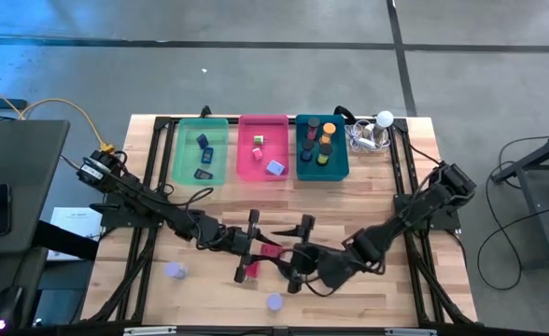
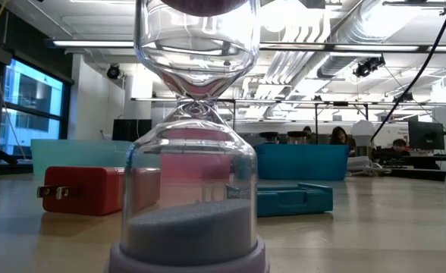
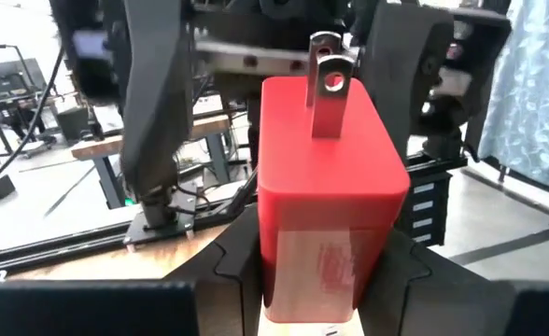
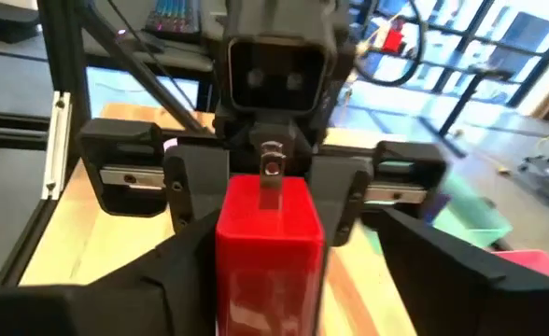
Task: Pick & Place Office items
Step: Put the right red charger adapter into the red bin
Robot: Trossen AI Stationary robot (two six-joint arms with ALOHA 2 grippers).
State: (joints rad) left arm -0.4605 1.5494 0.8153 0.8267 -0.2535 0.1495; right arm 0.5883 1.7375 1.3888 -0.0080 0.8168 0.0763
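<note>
Red plug block (image 3: 329,201), metal prongs up, is held in the air above the tabletop (image 1: 387,201) front centre, pinched between the fingers of the left end effector (image 1: 253,245). Right end effector (image 1: 298,254) faces it from the other side with its fingers spread to either side of the block, not gripping. Lavender discs (image 1: 175,271) lie near the front edge; the green tray (image 1: 183,149), pink tray (image 1: 248,163) and teal tray (image 1: 304,168) line the far side.

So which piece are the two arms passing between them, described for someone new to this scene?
Start from the three trays along the table's far edge and come toward the near edge, where both arms meet. Between the left tool and right tool sits a red plug block with metal prongs, unlike the lavender discs nearby.
</note>
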